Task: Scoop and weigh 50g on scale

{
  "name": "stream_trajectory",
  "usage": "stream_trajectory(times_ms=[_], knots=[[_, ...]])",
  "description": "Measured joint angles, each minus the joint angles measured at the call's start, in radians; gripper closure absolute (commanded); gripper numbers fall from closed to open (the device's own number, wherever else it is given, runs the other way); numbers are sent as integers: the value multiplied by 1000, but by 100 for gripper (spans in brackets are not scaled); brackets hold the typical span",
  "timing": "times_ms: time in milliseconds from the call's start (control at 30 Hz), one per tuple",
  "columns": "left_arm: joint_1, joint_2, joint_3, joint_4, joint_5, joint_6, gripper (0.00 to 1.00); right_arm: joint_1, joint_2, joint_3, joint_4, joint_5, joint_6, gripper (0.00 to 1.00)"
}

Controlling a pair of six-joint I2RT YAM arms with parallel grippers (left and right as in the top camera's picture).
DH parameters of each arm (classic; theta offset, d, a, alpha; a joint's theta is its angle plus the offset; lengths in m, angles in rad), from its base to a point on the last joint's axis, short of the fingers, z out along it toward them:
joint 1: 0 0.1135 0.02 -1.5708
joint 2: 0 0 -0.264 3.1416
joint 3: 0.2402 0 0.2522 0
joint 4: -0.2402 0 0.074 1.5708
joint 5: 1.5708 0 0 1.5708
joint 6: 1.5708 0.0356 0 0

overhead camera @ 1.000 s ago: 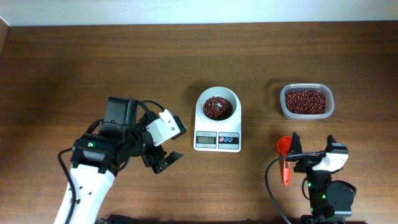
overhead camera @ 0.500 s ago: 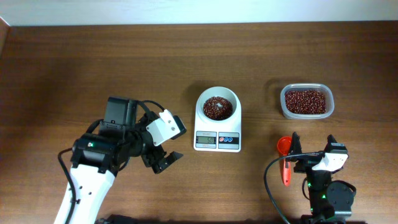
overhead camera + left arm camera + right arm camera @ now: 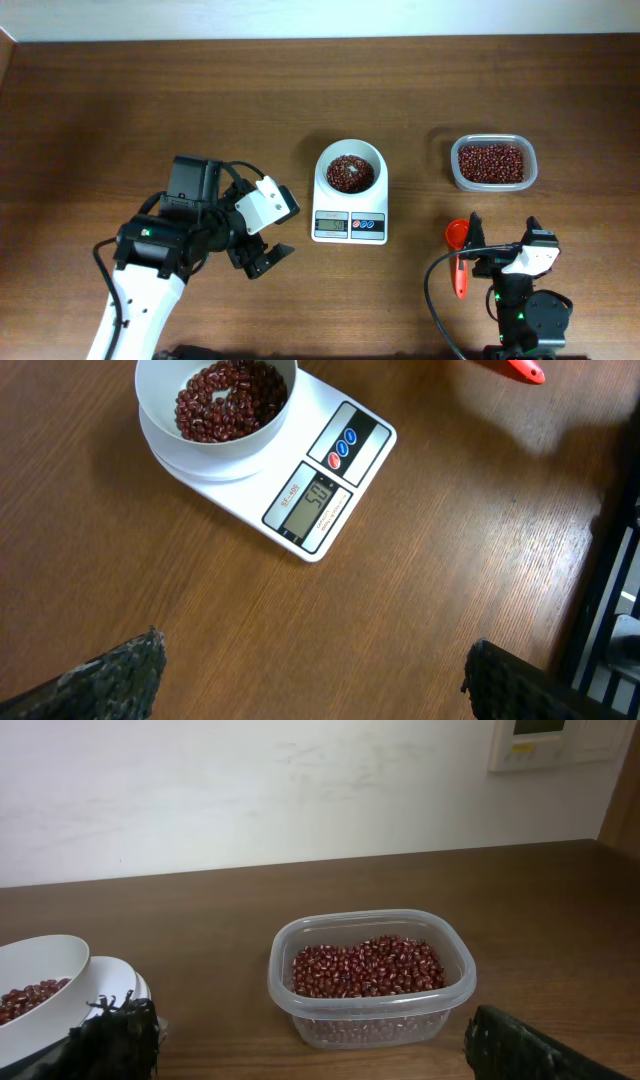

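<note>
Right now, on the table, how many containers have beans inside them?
2. The white bowl on the scale, mid-table, holds beans. The clear tub, to the right of the scale, is also filled with them. No other container is in view.

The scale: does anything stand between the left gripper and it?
Nothing visible does. Only bare table lies between the open left gripper and the scale. The orange scoop lies off to the side, by the right gripper.
</note>
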Motion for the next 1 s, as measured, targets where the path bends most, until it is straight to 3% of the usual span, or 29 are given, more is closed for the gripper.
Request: stream_trajectory(times_ms=[533,667,833,1000], knots=[[0,0,0,0,0,0,1,0,0,0,0,0,-4,1],[0,-12,0,-30,-58,0,1,0,0,0,0,0,-3,1],[0,-333,0,-208,-151,-12,1,1,0,-1,1,0,-4,1],[1,-718,2,-312,-216,-145,1,1,0,-1,1,0,-4,1]])
